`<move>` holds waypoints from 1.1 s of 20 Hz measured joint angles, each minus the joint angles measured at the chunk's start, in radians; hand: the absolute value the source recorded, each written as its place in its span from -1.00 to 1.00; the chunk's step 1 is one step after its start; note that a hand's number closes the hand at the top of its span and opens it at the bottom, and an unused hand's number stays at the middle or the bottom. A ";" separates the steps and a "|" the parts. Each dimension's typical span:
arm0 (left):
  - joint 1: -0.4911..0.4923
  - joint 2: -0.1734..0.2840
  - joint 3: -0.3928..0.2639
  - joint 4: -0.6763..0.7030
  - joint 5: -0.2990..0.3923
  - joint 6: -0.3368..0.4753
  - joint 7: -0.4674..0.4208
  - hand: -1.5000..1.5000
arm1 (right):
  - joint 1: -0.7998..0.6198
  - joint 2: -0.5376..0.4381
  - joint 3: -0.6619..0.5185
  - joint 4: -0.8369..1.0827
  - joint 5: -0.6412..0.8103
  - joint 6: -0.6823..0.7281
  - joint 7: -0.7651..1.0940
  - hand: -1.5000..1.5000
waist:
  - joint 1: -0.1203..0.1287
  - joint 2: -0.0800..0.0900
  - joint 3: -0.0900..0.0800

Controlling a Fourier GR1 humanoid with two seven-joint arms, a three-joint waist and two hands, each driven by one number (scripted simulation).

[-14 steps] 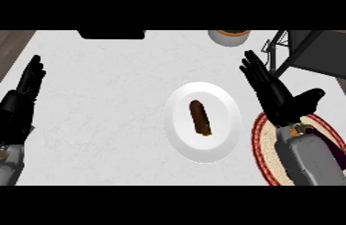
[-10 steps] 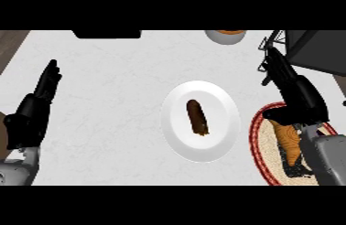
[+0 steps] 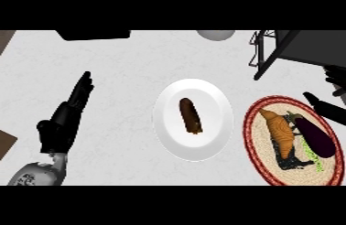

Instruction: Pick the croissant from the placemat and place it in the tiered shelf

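I see the croissant (image 3: 281, 133) lying on the round red-rimmed placemat (image 3: 260, 156) at the right of the counter (image 3: 121, 73), its long axis running roughly up and down the view with the narrow tip toward the far side and tilted slightly left, a dark purple eggplant (image 3: 316, 136) just beside it on the right. My left hand (image 3: 66, 115) sits at the left with fingers straight and together, holding nothing, while my right hand (image 3: 331, 107) shows only partly at the right edge beyond the mat, so I cannot tell how its fingers stand. A white plate (image 3: 169, 128) carrying a brown sausage-like piece (image 3: 191, 115) lies between the hands, and the dark tiered shelf (image 3: 283, 45) stands at the far right corner
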 measured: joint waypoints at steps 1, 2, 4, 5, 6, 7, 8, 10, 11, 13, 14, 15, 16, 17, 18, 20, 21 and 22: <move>-0.003 -0.012 -0.010 0.012 0.000 -0.004 -0.008 0.00 | 0.014 0.012 -0.023 0.025 0.015 -0.040 -0.053 -1.00 | 0.006 0.000 0.001; -0.007 -0.018 -0.017 0.014 0.000 -0.010 -0.004 0.00 | 0.027 0.024 -0.051 0.056 0.016 -0.064 -0.114 -1.00 | 0.014 -0.002 0.002; -0.020 -0.030 -0.017 0.043 0.006 -0.025 -0.019 0.00 | 0.055 0.039 -0.113 0.109 -0.013 -0.064 -0.240 -1.00 | 0.024 -0.004 0.002; -0.027 -0.035 -0.015 0.052 0.008 -0.031 -0.019 0.00 | 0.065 0.042 -0.140 0.129 -0.036 -0.043 -0.292 -1.00 | 0.029 -0.005 0.002; -0.038 -0.046 -0.019 0.072 0.003 -0.035 -0.028 0.00 | 0.065 0.035 -0.161 0.162 -0.055 -0.008 -0.342 -1.00 | 0.034 -0.006 0.002; -0.039 -0.050 -0.016 0.090 0.006 -0.048 -0.043 0.00 | 0.060 0.029 -0.169 0.191 -0.064 0.025 -0.372 -1.00 | 0.039 -0.007 0.002; -0.042 -0.049 -0.008 0.100 0.013 -0.061 -0.049 0.00 | 0.071 0.015 -0.169 0.199 -0.071 0.068 -0.390 -1.00 | 0.042 -0.008 0.002; -0.056 -0.067 -0.010 0.128 0.005 -0.058 -0.056 0.00 | 0.089 -0.025 -0.142 0.185 -0.055 0.129 -0.367 -1.00 | 0.043 -0.010 0.001; -0.063 -0.070 -0.010 0.132 0.003 -0.058 -0.052 0.00 | 0.103 -0.050 -0.128 0.177 -0.042 0.157 -0.358 -1.00 | 0.043 -0.010 0.001; -0.053 -0.072 -0.008 0.136 0.001 -0.065 -0.062 0.00 | 0.134 -0.083 -0.100 0.140 -0.008 0.183 -0.337 -1.00 | 0.045 -0.012 0.000; -0.052 -0.072 -0.006 0.134 0.001 -0.066 -0.059 0.00 | 0.137 -0.109 -0.090 0.114 0.007 0.194 -0.307 -1.00 | 0.047 -0.013 0.000; -0.049 -0.076 -0.006 0.139 -0.002 -0.067 -0.064 0.00 | 0.148 -0.122 -0.077 0.072 0.021 0.196 -0.274 -1.00 | 0.046 -0.014 -0.001; -0.038 -0.081 -0.012 0.131 -0.007 -0.064 -0.065 0.00 | 0.168 -0.131 -0.063 0.022 0.035 0.195 -0.240 -1.00 | 0.045 -0.015 -0.001; -0.029 -0.085 -0.012 0.135 -0.009 -0.065 -0.078 0.00 | 0.174 -0.144 -0.049 -0.019 0.049 0.197 -0.197 -1.00 | 0.046 -0.016 -0.001; -0.029 -0.085 -0.011 0.136 -0.012 -0.068 -0.080 0.00 | 0.181 -0.161 -0.043 -0.055 0.057 0.205 -0.157 -1.00 | 0.046 -0.016 -0.001; -0.044 -0.092 -0.011 0.138 -0.019 -0.065 -0.067 0.00 | 0.188 -0.194 -0.022 -0.137 0.080 0.216 -0.057 -1.00 | 0.045 -0.016 -0.002; -0.050 -0.097 -0.011 0.146 -0.023 -0.064 -0.069 0.00 | 0.190 -0.203 -0.003 -0.161 0.103 0.217 -0.020 -1.00 | 0.046 -0.016 -0.002; -0.046 -0.097 -0.012 0.143 -0.025 -0.065 -0.069 0.00 | 0.192 -0.223 0.012 -0.189 0.123 0.226 0.021 -1.00 | 0.048 -0.016 -0.002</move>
